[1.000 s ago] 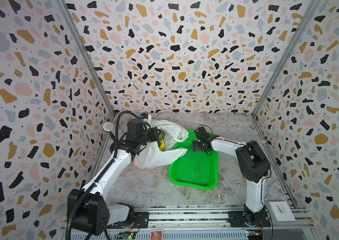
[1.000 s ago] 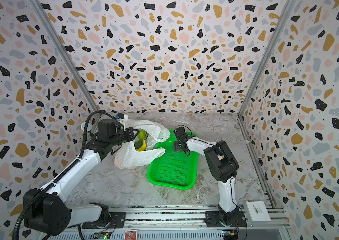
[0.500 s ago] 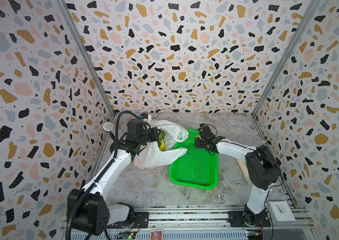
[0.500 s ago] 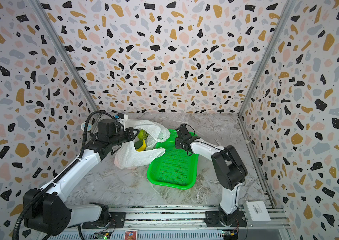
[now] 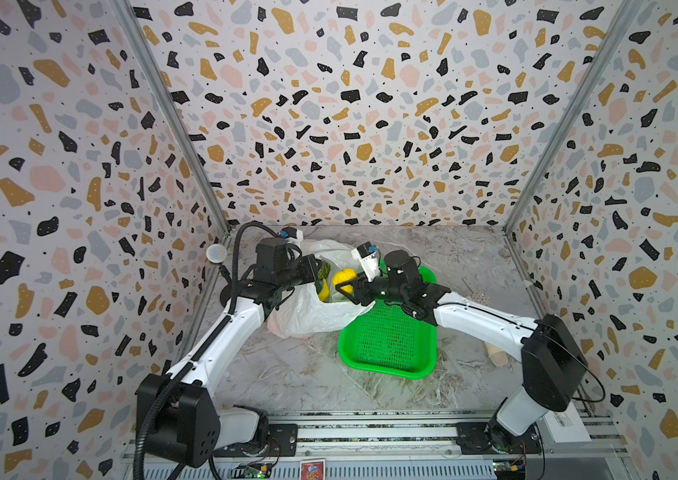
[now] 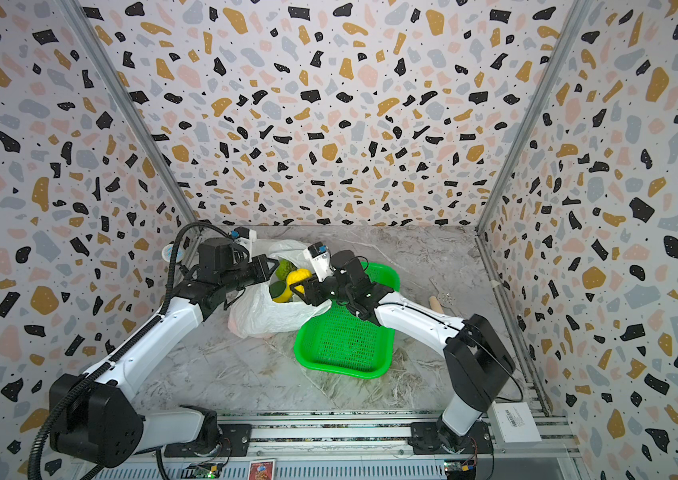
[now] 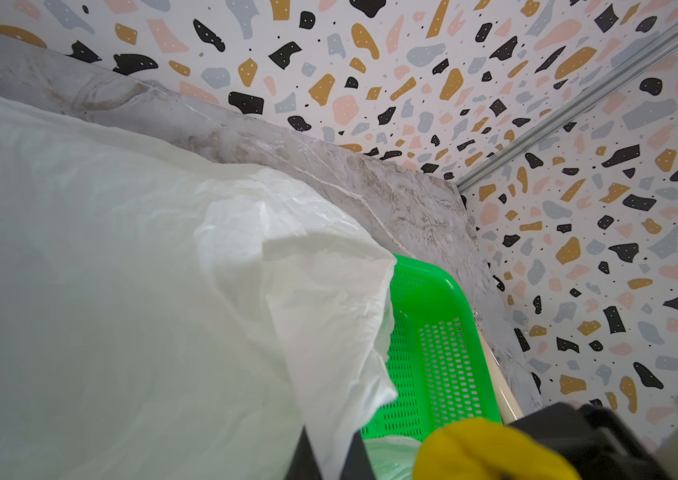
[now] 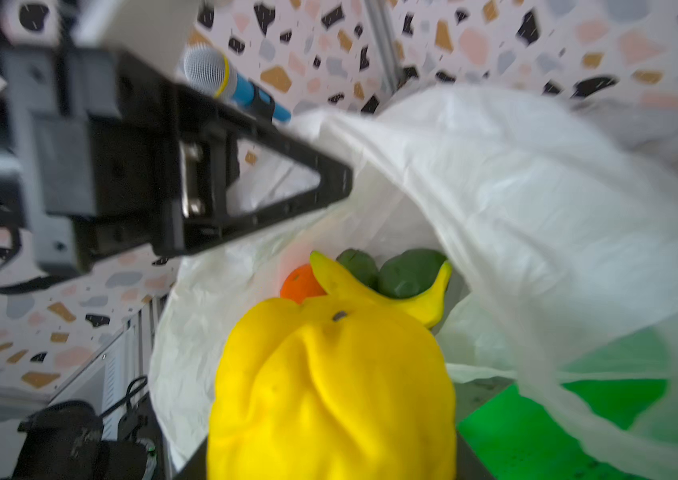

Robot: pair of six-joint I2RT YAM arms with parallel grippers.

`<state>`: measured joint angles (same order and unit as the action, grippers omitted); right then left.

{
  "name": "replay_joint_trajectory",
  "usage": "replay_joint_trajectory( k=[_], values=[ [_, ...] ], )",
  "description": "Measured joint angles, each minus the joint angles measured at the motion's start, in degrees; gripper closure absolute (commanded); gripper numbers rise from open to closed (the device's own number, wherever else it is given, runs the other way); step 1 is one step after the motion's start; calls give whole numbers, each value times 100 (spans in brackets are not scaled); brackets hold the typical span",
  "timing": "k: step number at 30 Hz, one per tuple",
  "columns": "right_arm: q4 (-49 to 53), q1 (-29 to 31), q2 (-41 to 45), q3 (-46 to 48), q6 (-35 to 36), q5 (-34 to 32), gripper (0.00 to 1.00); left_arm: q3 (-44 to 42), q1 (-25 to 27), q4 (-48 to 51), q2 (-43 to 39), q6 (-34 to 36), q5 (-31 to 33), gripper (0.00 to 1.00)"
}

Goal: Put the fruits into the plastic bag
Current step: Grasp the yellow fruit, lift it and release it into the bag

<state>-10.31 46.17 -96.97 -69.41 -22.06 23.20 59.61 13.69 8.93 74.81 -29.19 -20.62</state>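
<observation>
Yellow lemon-like fruit [image 5: 344, 276] sits at the mouth of the plastic bag [image 5: 308, 311], not in it yet, grasped by the right gripper [image 5: 341, 287], one jaw on each side. The right wrist view shows it close up, with the bag interior behind it: banana [image 8: 412, 303], orange [image 8: 299, 284] and two avocados [image 8: 407, 274] lie inside. A bumpy green fruit [image 6: 285, 268] shows at the mouth in a top view. The left gripper [image 5: 317, 269] is clenched on the bag's rim and holds the mouth up and open. The far flap of the bag arches over the opening, partly roofing it. The bag's lower edge overlaps a corner of the green tray [image 5: 391, 345], which lies just beside it on the counter [image 5: 287, 374]. A beige wooden stick [image 6: 437, 305] lies well apart, beyond the right arm. A microphone [image 5: 216, 252] stands by the left wall.

Versus a second ago: the right gripper was over the tray's far edge and has now swung across to the bag mouth. The left gripper and the bag are unchanged.
</observation>
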Motion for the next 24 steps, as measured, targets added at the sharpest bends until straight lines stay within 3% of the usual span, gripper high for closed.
replay_joint_trajectory(
  k=[5, 7, 8, 10, 13, 17, 24],
  values=[
    [273, 87, -802, -494, 28, 210, 57, 0, 0, -2, 0, -2, 11, 100],
    [442, 70, -1182, -1012, 52, 227, 51, 0, 7, -2, 0, -2, 11, 100],
    [485, 52, -1419, -1360, 55, 245, 40, 0, 11, -4, 0, -4, 11, 100],
    [573, 0, -1880, -2109, -35, 323, 3, 0, 22, -2, 0, -4, 11, 100],
    [546, -212, -2363, -2758, -308, 599, 1, 20, -26, -129, -9, -13, 79, 100],
    [326, -531, -2400, -2621, -765, 855, 1, 20, 22, -83, -11, -13, 37, 100],
    [302, -632, -1185, -1403, -761, 855, 1, 20, 37, -4, -11, -4, 39, 100]
  ],
)
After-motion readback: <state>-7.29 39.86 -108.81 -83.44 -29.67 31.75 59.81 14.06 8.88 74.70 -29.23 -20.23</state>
